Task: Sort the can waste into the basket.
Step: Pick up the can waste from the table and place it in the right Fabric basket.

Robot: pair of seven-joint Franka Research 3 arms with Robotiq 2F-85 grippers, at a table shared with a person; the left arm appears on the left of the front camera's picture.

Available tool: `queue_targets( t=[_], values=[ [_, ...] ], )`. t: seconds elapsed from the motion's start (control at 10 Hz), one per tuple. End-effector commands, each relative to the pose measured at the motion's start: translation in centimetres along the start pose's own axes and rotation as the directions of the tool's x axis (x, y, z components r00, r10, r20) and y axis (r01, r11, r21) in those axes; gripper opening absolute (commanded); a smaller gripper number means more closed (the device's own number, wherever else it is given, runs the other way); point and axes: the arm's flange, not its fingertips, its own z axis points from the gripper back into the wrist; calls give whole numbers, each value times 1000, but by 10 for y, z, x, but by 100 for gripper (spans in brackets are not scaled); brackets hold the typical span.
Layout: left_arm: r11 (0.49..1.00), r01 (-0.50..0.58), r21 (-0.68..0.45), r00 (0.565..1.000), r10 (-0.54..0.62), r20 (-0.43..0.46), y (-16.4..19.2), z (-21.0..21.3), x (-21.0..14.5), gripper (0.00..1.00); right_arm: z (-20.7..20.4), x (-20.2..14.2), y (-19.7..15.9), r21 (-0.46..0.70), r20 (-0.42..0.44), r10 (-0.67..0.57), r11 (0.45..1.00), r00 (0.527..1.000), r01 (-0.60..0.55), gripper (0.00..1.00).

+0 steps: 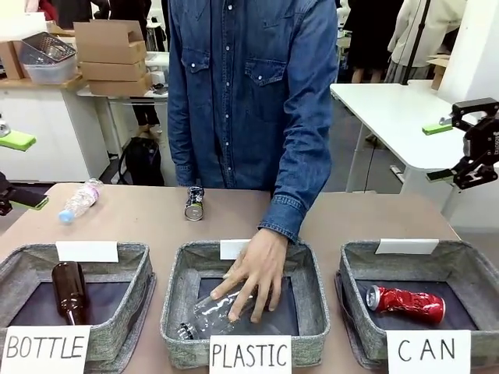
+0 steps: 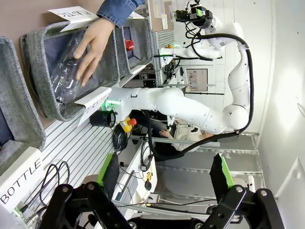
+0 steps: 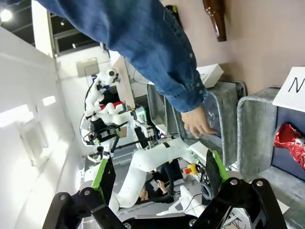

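A dented red can (image 1: 405, 302) lies inside the grey basket (image 1: 460, 257) marked "CAN" at the front right. A dark can (image 1: 194, 202) lies on the table near the far edge, in front of the person. My left gripper (image 1: 19, 170) hovers open at the left edge, above the table's corner. My right gripper (image 1: 440, 152) hangs open, high off the table's right side. Both wrist views show the jaws wide apart with nothing between them: the left gripper (image 2: 164, 176) and the right gripper (image 3: 158, 174). The red can (image 3: 290, 138) also shows in the CAN basket (image 3: 257, 129).
The person's hand (image 1: 257, 273) rests on a clear bottle (image 1: 214, 312) in the middle "PLASTIC" basket (image 1: 175, 288). A brown bottle (image 1: 69, 290) lies in the "BOTTLE" basket (image 1: 136, 269). Another plastic bottle (image 1: 80, 200) lies on the table at far left.
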Motion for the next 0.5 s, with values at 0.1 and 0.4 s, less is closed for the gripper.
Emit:
queue_targets(
  t=[0.1, 0.4],
  values=[
    [1000, -5, -1, 1000, 5, -10, 0, 0, -4, 100, 4, 0, 1, -6, -16, 16, 1000, 1000, -16, 100],
    [1000, -5, -1, 1000, 5, -10, 0, 0, -4, 100, 4, 0, 1, -6, -16, 16, 1000, 1000, -16, 100]
  ],
)
